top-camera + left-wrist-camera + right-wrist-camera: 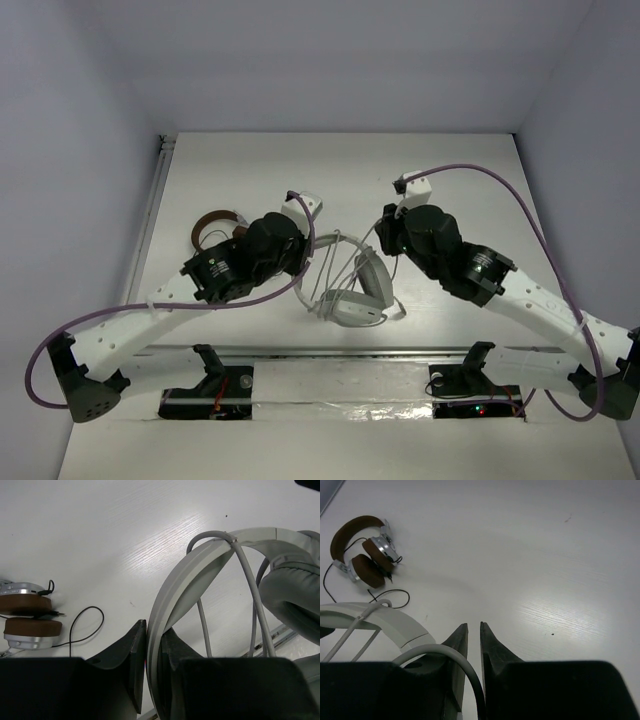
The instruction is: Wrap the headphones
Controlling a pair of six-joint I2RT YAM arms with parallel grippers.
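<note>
Headphones mid table, left gripper pinching headband — right gripper parted

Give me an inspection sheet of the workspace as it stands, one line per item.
Surface: white table, a few tiny dark specks.
Job's things: white and light-grey over-ear headphones at the centre, between the arms.
Clutter: smaller brown-banded headphones with silver earcups at the far left, apart from the job.
Grippers: left tool shut on the headband; right tool jaws a slit apart, grip unclear.
Cables: thin grey headphone cable looped over the headband and running by the right tool; thin black cable beside the brown pair; purple arm cables.
Surroundings: plain pale walls on three sides.
</note>
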